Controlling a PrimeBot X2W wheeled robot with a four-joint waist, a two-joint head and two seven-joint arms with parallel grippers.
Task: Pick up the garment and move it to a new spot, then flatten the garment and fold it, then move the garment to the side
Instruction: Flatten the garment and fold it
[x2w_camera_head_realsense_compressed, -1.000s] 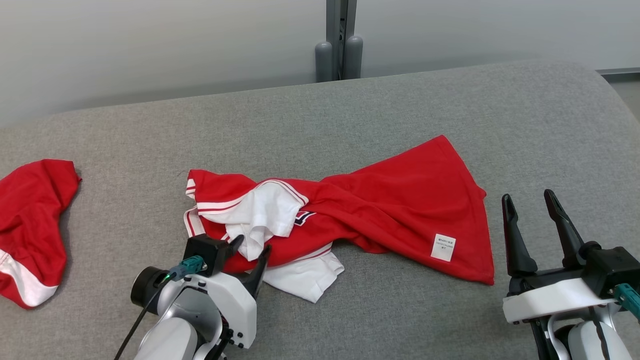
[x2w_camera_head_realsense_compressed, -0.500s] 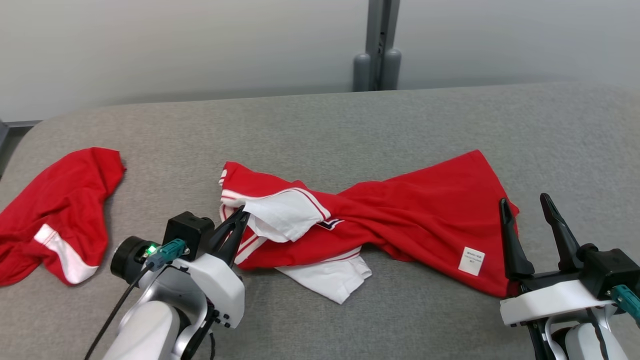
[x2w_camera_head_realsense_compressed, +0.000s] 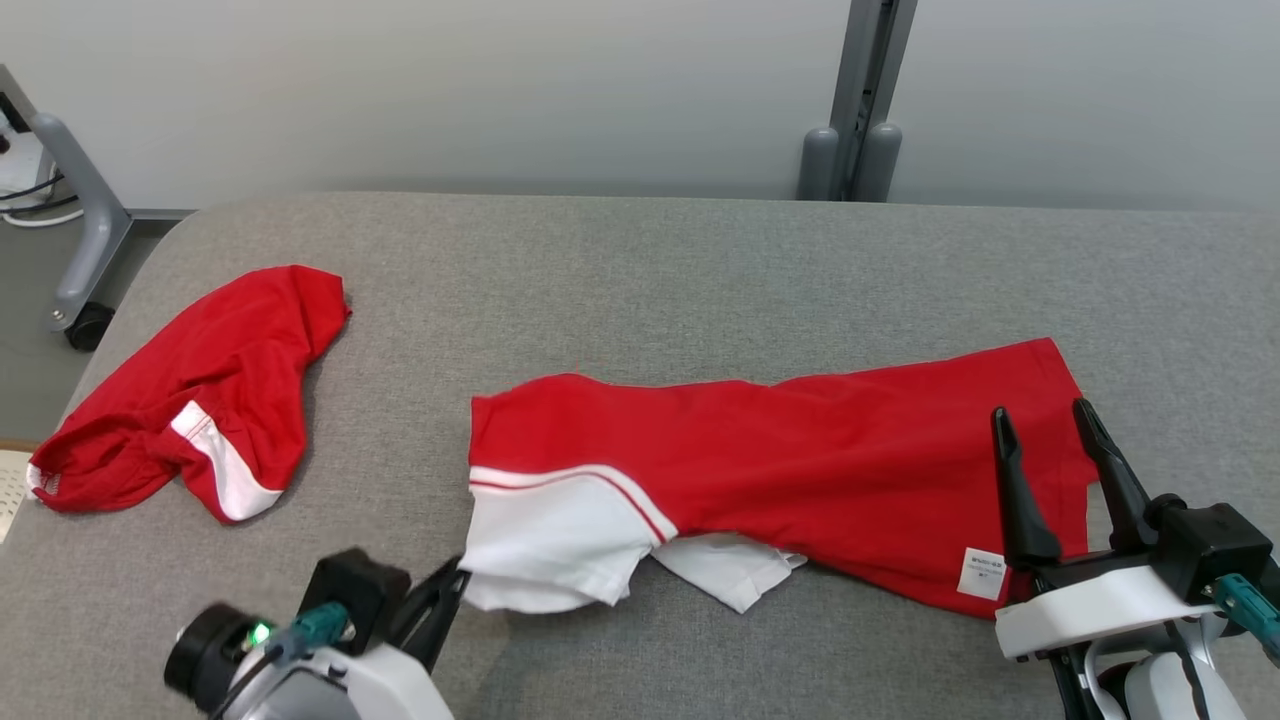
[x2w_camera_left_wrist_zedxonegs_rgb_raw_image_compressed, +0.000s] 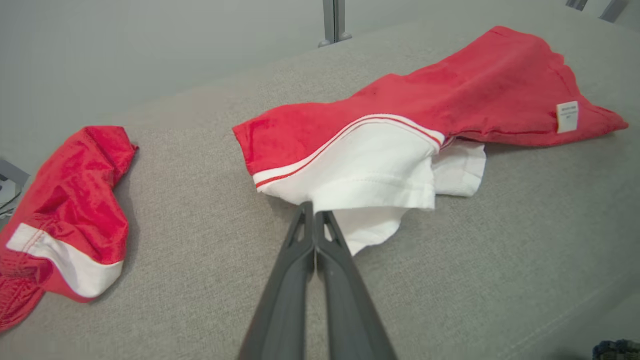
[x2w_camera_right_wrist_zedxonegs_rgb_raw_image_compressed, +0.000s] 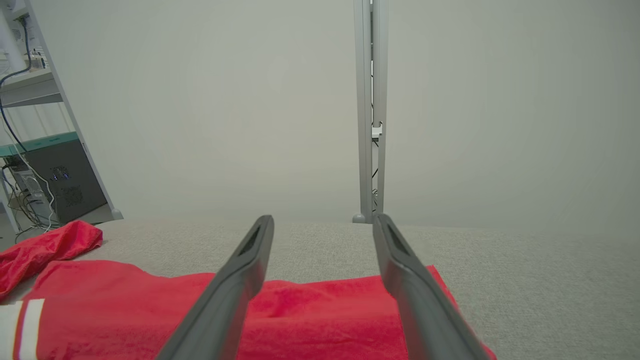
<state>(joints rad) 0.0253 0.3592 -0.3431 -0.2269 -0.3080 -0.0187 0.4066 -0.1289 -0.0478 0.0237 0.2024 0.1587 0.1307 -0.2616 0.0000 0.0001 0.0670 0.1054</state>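
left tool (x2w_camera_left_wrist_zedxonegs_rgb_raw_image_compressed: 314, 209) tight on garment (x2w_camera_left_wrist_zedxonegs_rgb_raw_image_compressed: 380, 125) edge

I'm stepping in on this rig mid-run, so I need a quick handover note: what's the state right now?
Left gripper: jaws shut on the hem of the white sleeve of the shirt.
Right gripper: jaws open, empty, over the shirt's right end.
The shirt lies stretched along the grey table, rumpled and unfolded. Another red garment lies at the far left.
Done: grasp made.
Left: flatten, fold, move aside.
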